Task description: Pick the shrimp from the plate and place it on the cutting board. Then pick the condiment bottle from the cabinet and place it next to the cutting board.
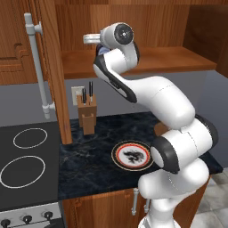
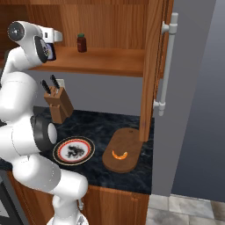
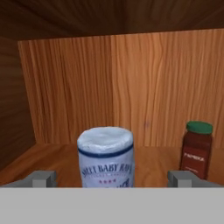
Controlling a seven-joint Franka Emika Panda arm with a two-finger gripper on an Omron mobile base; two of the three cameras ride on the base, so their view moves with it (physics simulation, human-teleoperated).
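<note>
While fingertips (image 3: 43, 178) peek up, condiment bottle (image 3: 106, 156) shows cropped.

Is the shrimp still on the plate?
No, in the right base view the shrimp lies on the cutting board, and the plate beside it holds nothing but its dark motif.

In the hand view, the bottle (image 3: 106, 155) is cut off at the bottom, so just its pale cap and the upper part of its label show. In the left base view the arm hides most of the board (image 1: 161, 129) and the plate's (image 1: 121, 152) right edge.
</note>
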